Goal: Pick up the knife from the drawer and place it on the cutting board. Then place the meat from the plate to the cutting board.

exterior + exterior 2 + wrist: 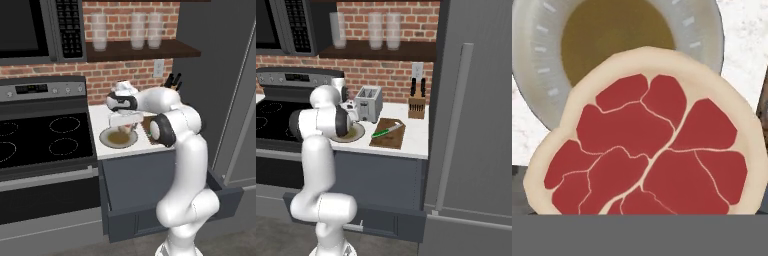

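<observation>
The meat (647, 150), red with a pale edge, looms large in the hand view, in front of the plate (537, 60) and covering the fingertips. My gripper (125, 127) hangs just above the grey-rimmed plate (107, 139), shut on the meat and holding it a little off the plate. The green-handled knife (387, 131) lies on the brown cutting board (390, 139), to the right of the plate (357, 133). Below the counter, the dark drawer (150, 220) stands pulled out.
A toaster (368, 103) stands behind the plate and a wooden knife block (416, 106) behind the board. The stove (45, 135) lies to the left, the fridge (476, 125) to the right. The open drawer juts out beside my arm's base.
</observation>
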